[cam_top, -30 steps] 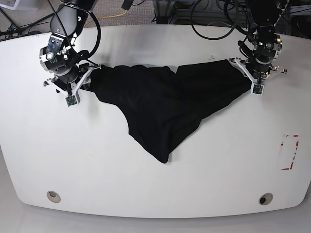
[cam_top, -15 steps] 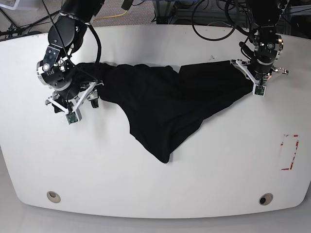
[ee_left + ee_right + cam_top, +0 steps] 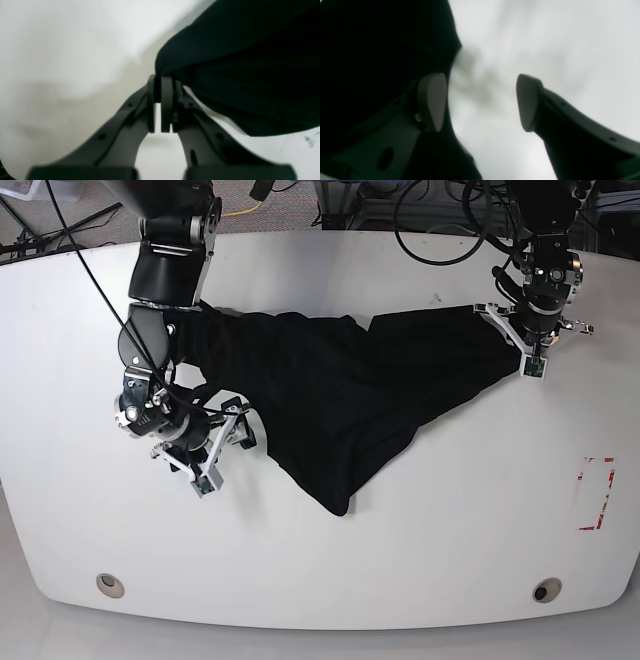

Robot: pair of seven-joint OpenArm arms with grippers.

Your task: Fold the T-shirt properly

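The T-shirt (image 3: 340, 400) lies crumpled on the white tabletop (image 3: 420, 560), spread into a rough triangle with its point toward the near edge. No print shows; only plain black cloth is visible. Nothing looks folded yet: there are no straight edges, no flat panel, and I cannot pick out sleeves or hem in the bunched cloth. By my reading the work is in its flattening stage, with every actual fold left to do.

The left hand (image 3: 161, 82) has its fingers pressed nearly together on a pinch of the shirt's edge, seen clearly in the left wrist view; in the base view it holds the far corner on that view's right (image 3: 522, 352). The right hand (image 3: 480, 102) stands wide open with nothing between its fingers; dark cloth sits just beside and behind 1 finger (image 3: 431, 100), but it is not gripped. In the base view that hand (image 3: 212, 452) hovers near the shirt's lower edge on the view's left.

Around the shirt there is a red-outlined marking (image 3: 597, 493) near the tabletop's side and 2 round fittings (image 3: 111, 584) by the near edge, all well apart from the cloth. Nothing blocks the work except the shirt's own bunching
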